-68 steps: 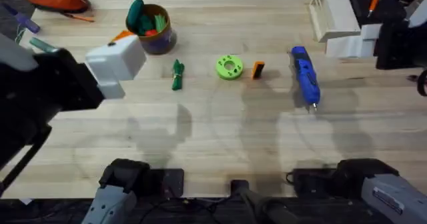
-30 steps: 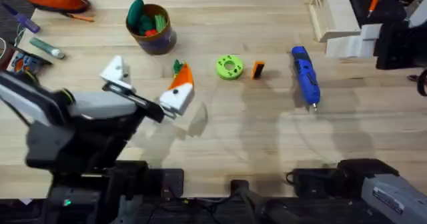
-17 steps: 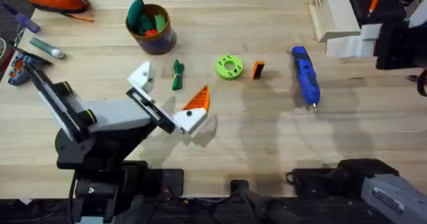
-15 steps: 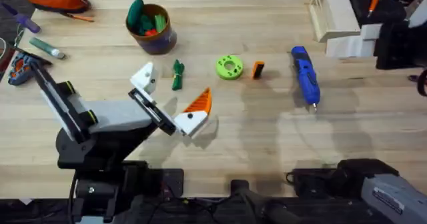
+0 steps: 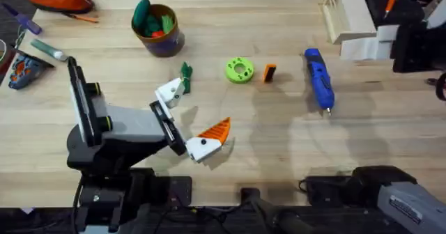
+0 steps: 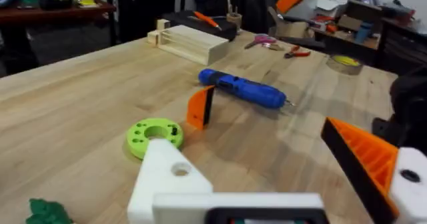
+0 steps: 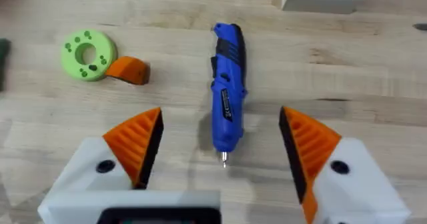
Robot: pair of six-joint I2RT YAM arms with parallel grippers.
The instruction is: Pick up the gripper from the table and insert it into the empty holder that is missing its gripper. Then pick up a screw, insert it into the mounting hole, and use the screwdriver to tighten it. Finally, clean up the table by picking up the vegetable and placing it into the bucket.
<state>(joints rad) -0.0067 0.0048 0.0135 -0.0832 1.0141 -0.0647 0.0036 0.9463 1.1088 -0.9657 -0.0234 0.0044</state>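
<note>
**Task barely begun: every piece lying untouched on the table**

The left gripper (image 5: 187, 119) is hovering low over the table (image 5: 279, 150), its fingers spread wide and holding nothing. One mount carries an orange wedge (image 5: 214, 130); the other, the holder (image 5: 169, 93), is bare white plastic with an open mounting hole.

Taking the lime-green disc (image 5: 240, 69) as the landmark: the gripper (image 5: 269, 72), a small orange wedge, is lying just beside it on the screwdriver side. The screwdriver (image 5: 318, 79) is resting farther out beyond that wedge. The vegetable (image 5: 185, 77) is sitting on the disc's opposite side, touching nothing. The bucket (image 5: 159, 30) is standing beyond the vegetable, already holding toy produce.

The right gripper (image 7: 220, 151) is open wide and empty, poised above the screwdriver.

By this judgement nothing is finished: inserting, screwing, tightening and clearing up all remain
</note>
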